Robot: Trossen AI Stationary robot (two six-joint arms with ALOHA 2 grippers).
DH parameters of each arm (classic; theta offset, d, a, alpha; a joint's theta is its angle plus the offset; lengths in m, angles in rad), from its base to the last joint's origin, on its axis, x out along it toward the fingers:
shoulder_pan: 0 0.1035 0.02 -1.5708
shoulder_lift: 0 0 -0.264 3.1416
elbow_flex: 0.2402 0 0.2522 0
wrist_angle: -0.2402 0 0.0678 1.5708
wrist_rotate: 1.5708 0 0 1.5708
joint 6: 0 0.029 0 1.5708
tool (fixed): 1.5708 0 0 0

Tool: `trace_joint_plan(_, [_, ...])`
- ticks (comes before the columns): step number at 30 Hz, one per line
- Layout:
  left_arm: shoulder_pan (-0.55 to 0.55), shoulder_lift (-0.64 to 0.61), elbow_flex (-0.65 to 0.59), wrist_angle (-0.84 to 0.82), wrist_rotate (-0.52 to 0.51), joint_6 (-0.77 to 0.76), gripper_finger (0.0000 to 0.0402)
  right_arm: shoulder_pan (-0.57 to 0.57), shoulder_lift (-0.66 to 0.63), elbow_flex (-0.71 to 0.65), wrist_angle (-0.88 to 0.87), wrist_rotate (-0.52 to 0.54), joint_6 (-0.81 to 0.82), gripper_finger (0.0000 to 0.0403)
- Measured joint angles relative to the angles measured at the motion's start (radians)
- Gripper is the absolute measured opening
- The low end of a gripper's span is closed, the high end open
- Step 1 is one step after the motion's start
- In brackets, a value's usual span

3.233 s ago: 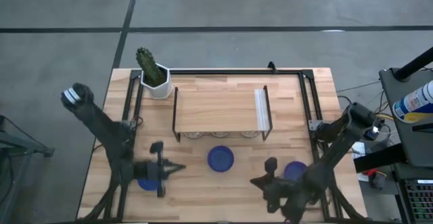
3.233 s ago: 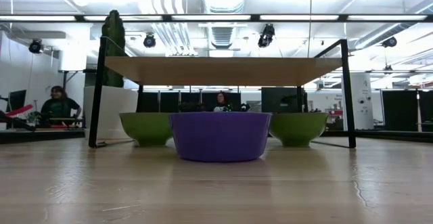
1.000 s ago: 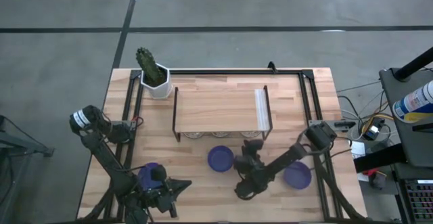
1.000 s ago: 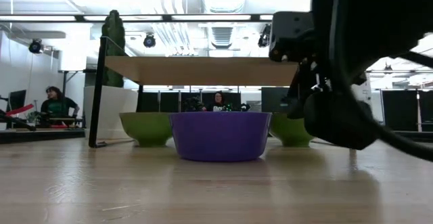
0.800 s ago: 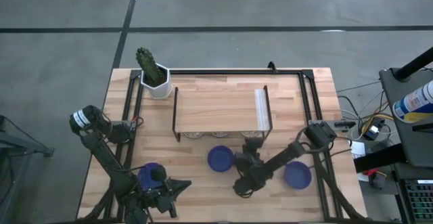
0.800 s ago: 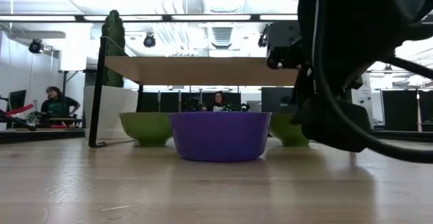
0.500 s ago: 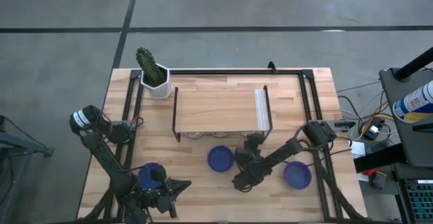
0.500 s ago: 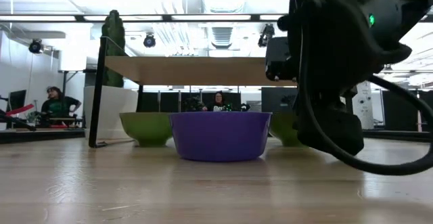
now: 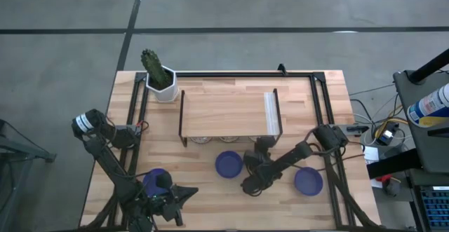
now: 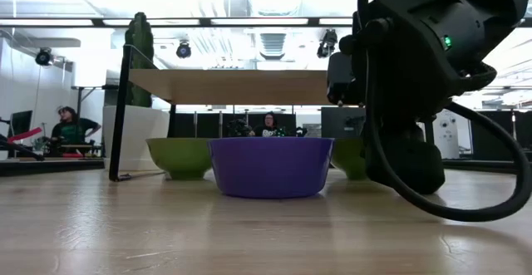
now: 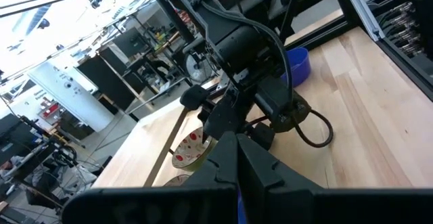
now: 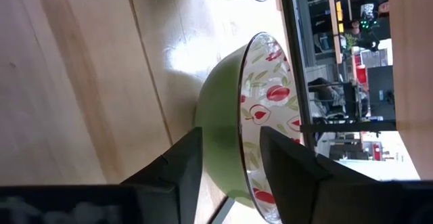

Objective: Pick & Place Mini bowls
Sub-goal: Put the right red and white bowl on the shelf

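A green mini bowl with a red floral inside (image 12: 260,109) rests on its base on the table under the shelf. My right gripper (image 12: 231,139) is open in front of it, one finger on each side of its rim. In the high view my right gripper (image 9: 259,148) is at the shelf's near edge. Three blue mini bowls rest on the table: one in the middle (image 9: 229,164), one at the right (image 9: 309,181), one at the left (image 9: 154,181) partly under my left arm. My left gripper (image 9: 184,197) is shut and empty near the front left.
A wooden shelf on a black frame (image 9: 228,111) stands mid-table, with more floral bowls (image 9: 200,140) under its near edge. A cactus in a white pot (image 9: 163,85) stands at the far left. Black rails (image 9: 319,106) run along the table's sides. People sit in the room behind (image 10: 71,130).
My right gripper has moved toward the table's far edge and a little left, in toward the floral bowl under the shelf. The bowls have stayed in place.
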Motion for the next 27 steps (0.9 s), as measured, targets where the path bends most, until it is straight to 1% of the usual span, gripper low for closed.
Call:
trace_joint_plan(8, [0.0, 0.0, 0.0, 0.0, 0.0, -0.001, 0.0, -0.01, 0.0, 0.0, -0.001, 0.001, -0.001, 0.0092])
trace_joint_plan(12, [0.0, 0.0, 0.0, 0.0, 0.0, 0.0, 0.0, -0.01, 0.0, 0.0, 0.0, -0.002, -0.001, 0.0047])
trace_joint_plan(14, [0.0, 0.0, 0.0, 0.0, 0.0, 0.0, 0.0, -0.01, 0.0, 0.0, 0.002, -0.02, -0.003, 0.0021])
trace_joint_plan(15, [0.0, 0.0, 0.0, 0.0, 0.0, 0.0, 0.0, -0.011, 0.0, 0.001, 0.002, -0.025, -0.008, 0.0016])
trace_joint_plan(22, [0.0, 0.0, 0.0, 0.0, 0.0, 0.0, 0.0, 0.018, 0.002, 0.029, 0.004, -0.053, -0.021, 0.001])
trace_joint_plan(27, [0.0, 0.0, 0.0, 0.0, 0.0, 0.003, 0.0, 0.049, 0.002, 0.079, 0.007, -0.133, -0.078, 0.0009])
